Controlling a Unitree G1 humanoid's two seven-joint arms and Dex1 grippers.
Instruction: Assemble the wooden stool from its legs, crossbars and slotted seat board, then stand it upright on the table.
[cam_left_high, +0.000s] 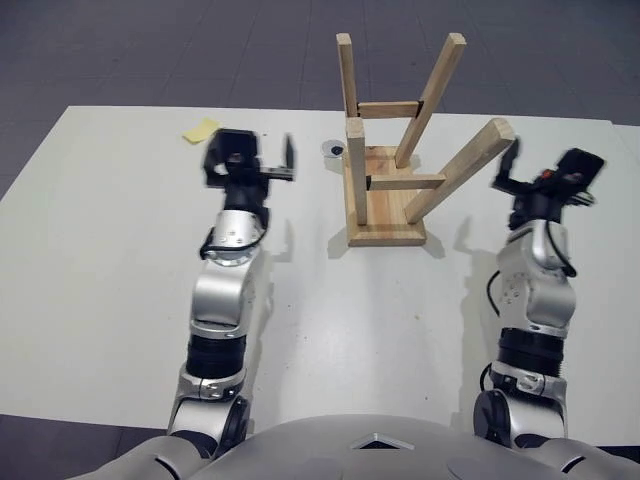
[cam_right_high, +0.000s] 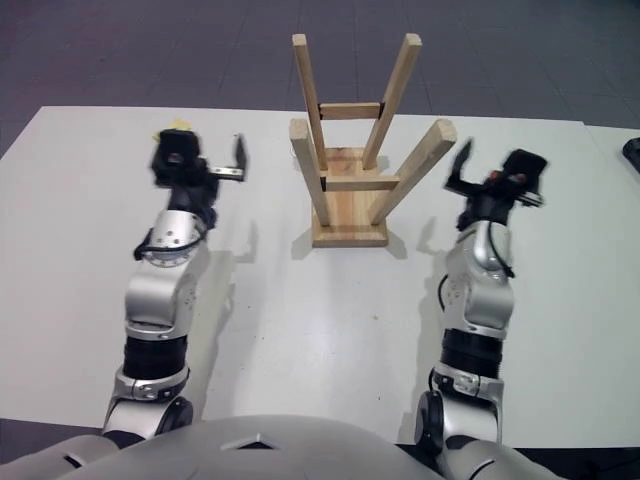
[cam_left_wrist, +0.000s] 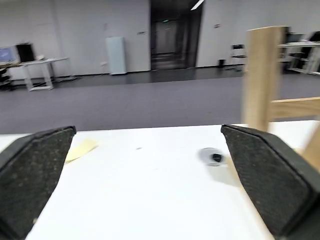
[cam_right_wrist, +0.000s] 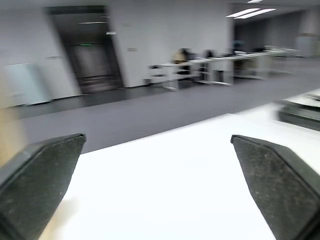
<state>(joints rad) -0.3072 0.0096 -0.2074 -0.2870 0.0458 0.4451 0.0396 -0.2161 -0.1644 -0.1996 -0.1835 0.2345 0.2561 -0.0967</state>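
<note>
The wooden stool rests upside down on the white table, its seat board flat on the surface and several legs pointing up, joined by crossbars. My left gripper hovers open just left of the stool, nothing between its pads; one stool leg rises beside it. My right gripper is open to the right of the stool, close to the slanted leg, with its fingers spread over bare table.
A yellow sticky note lies at the back left of the table. A small round black-and-white object sits just left of the stool's back end. The far table edge runs behind both grippers, with dark floor beyond.
</note>
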